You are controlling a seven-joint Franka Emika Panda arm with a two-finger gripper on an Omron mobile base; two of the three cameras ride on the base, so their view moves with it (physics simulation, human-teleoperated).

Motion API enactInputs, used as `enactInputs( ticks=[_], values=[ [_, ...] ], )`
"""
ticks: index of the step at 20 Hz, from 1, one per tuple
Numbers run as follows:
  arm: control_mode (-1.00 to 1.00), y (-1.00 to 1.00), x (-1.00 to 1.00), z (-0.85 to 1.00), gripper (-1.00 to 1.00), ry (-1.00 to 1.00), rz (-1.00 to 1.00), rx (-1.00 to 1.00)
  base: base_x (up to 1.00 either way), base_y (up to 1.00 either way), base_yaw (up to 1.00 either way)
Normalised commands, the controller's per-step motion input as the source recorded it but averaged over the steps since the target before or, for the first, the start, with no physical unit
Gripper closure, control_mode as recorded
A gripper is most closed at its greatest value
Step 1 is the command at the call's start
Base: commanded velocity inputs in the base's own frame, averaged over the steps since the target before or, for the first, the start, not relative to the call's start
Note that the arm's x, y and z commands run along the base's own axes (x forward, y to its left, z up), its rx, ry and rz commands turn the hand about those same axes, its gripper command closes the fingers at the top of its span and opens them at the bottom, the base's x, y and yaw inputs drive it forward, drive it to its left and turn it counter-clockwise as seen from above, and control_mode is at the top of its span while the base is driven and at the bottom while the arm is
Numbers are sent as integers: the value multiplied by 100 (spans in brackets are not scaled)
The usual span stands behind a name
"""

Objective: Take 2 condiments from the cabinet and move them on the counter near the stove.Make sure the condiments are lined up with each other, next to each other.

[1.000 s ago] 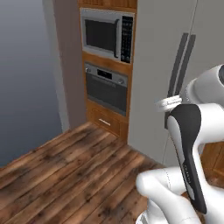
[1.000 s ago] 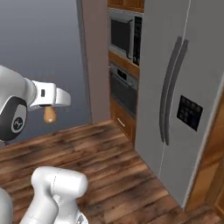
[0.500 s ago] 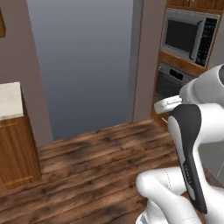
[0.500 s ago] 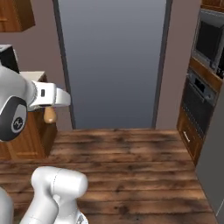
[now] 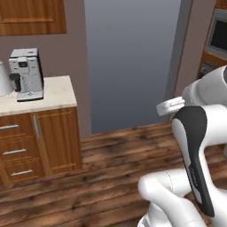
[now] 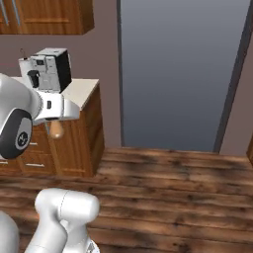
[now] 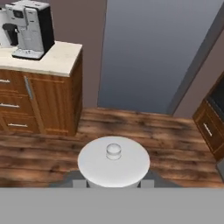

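One of the condiments, a small tan-brown shaker (image 6: 57, 130), hangs under my gripper (image 6: 58, 123), which is shut on it, at about the height of the counter's doors. In the hand view its round whitish top (image 7: 113, 159) with a small knob sits between my gripper (image 7: 113, 181) fingers, above the wood floor. The beige speckled counter (image 5: 55, 94) over brown drawers stands to the left, also seen as the counter (image 6: 83, 90) and the counter (image 7: 59, 59). The stove is out of view.
A silver and black coffee machine (image 5: 27, 73) stands on the counter end. A brown wood wall cabinet (image 6: 49, 17) with shut doors hangs above. A wide grey doorway (image 5: 131, 62) lies ahead, oven cabinets (image 7: 210, 124) to the right. Wood floor (image 6: 173, 188) is open.
The whole view has swung as the base turned: fridge and ovens slid off to the right, the doorway and coffee-machine counter came in. The shaker stays in the shut gripper.
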Motion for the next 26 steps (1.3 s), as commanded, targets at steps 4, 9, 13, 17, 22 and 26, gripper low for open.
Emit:
enactInputs(
  ticks=[4,9,13,17,22,26],
  values=[
    [100,0,0,0,100,0,0,0,45,100,0],
    [100,0,0,0,100,0,0,0,82,100,0],
    [100,0,0,0,100,0,0,0,98,100,0],
    [100,0,0,0,100,0,0,0,59,100,0],
    [100,0,0,0,100,0,0,0,19,100,0],
    [100,0,0,0,100,0,0,0,6,100,0]
  ],
)
